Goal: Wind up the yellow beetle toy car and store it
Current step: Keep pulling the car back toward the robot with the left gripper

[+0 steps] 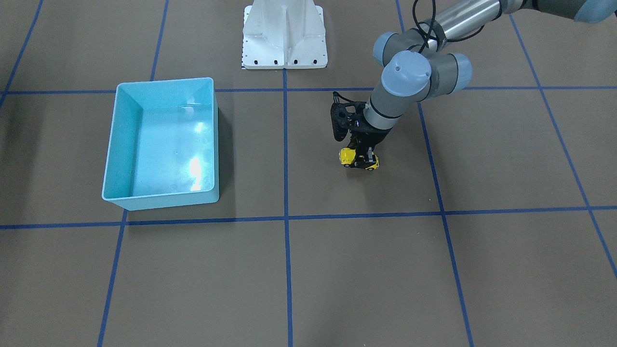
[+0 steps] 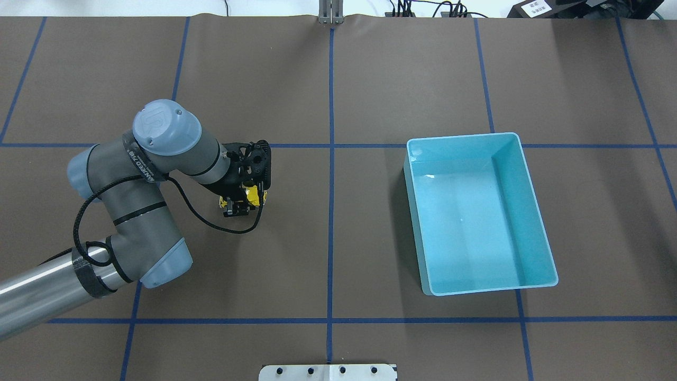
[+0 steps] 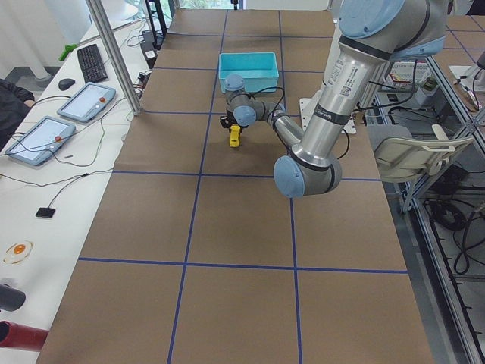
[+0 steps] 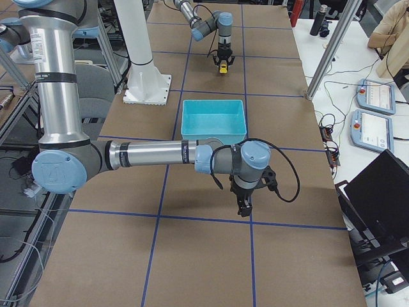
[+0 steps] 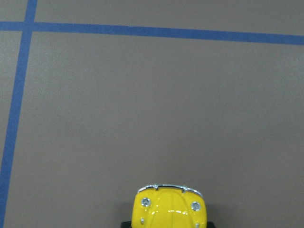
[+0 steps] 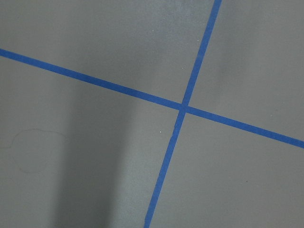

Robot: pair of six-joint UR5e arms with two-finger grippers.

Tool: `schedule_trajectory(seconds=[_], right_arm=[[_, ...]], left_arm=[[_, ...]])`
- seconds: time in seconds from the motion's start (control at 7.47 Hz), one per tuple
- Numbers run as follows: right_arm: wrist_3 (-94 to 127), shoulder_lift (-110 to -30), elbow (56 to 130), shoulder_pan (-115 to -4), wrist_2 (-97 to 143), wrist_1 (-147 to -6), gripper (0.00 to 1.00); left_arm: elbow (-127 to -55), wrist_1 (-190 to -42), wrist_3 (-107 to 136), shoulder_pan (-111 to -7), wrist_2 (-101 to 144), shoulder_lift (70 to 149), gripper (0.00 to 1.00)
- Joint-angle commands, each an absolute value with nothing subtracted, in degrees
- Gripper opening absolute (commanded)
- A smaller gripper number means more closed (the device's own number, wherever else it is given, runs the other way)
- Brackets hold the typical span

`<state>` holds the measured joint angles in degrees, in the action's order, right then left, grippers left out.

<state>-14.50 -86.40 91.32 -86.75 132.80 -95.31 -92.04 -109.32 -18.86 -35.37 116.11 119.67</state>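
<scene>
Front-facing view: the table [image 1: 506, 159] is covered in brown paper ruled into squares by blue tape [image 1: 285, 218]. A white mount [image 1: 284, 33] stands at the robot's edge. The light-blue bin [image 1: 164, 200] sits on the robot's right half, its glossy floor showing whole, with glare on it. Well apart from it, the car [image 1: 346, 156] is held just above the table. The left gripper [image 1: 360, 158] points down over the car, with its fingers closed against the car's sides.

Overhead view: the car shows as a yellow patch under the left gripper's black body, in the square just left of the centre line. The bin lies in the square right of that line.

Exterior left view: a white desk runs beside the table, with a keyboard [image 3: 92, 62] and two tablets [image 3: 87, 102] on it.

Exterior right view: the right gripper [image 4: 244, 208] hangs over the table near a tape crossing, on the near side of the bin. I cannot tell how wide its fingers stand.

Left wrist view: the car's nose, with its headlights and chrome bumper, pokes in at the bottom edge, and brown paper lies ahead of it.

Right wrist view: only paper and a tape crossing.
</scene>
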Motion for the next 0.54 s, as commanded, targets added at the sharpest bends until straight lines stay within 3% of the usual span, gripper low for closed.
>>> schedule_trajectory(seconds=[0.0,0.4], right_arm=[[-14.5,-86.4,91.3,-86.7,132.8,-95.3,1.0],[-14.5,-86.4,91.2,-86.7,132.8,-95.3,1.0]], left_arm=[[-89.6,-113.5,-19.1,-35.3,116.1,119.6,0.0],[-89.6,-113.8,-19.1,-35.6,117.1,119.5,0.0]])
